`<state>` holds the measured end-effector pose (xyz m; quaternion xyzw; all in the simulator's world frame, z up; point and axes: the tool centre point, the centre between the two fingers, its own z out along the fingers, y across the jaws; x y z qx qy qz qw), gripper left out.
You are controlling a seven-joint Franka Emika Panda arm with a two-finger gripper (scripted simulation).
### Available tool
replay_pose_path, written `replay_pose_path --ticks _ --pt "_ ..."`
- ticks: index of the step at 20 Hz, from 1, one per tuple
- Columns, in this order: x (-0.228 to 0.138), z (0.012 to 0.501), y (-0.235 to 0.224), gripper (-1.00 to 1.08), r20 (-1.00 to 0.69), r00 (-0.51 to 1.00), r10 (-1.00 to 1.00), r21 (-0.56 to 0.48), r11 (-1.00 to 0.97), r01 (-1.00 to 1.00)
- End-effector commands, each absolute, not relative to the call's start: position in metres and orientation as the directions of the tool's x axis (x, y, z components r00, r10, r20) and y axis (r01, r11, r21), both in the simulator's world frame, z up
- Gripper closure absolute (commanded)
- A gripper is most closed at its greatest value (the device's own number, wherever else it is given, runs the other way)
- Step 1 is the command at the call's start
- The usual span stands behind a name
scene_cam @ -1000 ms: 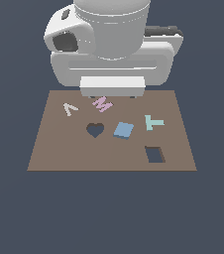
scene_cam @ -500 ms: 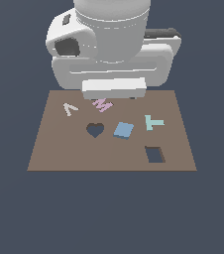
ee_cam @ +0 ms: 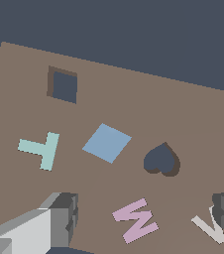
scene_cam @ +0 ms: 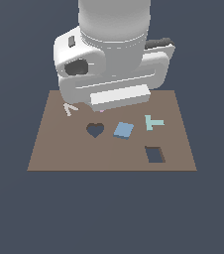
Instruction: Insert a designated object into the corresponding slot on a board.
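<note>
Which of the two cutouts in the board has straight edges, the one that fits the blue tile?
The rectangular slot, near the T piece. The other cutout is heart-shaped, beside the blue tile.

Tile (scene_cam: pixel 124 130) lies flat on the board (scene_cam: pixel 59 154), mid-board, between the heart cutout (scene_cam: pixel 95 130) on the exterior view's left and the T piece (scene_cam: pixel 153 122) on its right. Rect. slot (scene_cam: pixel 154 154) sits nearer the camera, right of the tile, apart from it, just in front of the T. V piece (scene_cam: pixel 70 108) lies toward the far left corner. M piece (ee_cam: pixel 136 220) lies between V and tile in the wrist view, under the arm (scene_cam: pixel 114 54), which hangs over the board's far edge.
</note>
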<state>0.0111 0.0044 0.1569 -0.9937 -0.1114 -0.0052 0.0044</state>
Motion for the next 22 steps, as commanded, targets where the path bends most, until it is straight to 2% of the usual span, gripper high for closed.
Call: replay_pose_path --ticks 1,9,22 --pt "0.013 0.150 0.006 -0.92 0.011 0.958 0.287 -0.007 -0.958 0.287" --pt "0.021 0.123 0.012 -0.92 0.010 0.835 0.550 -0.005 -0.835 0.550" --pt "0.028 0.076 0.028 -0.92 0.005 0.470 0.883 -0.001 -0.470 0.883"
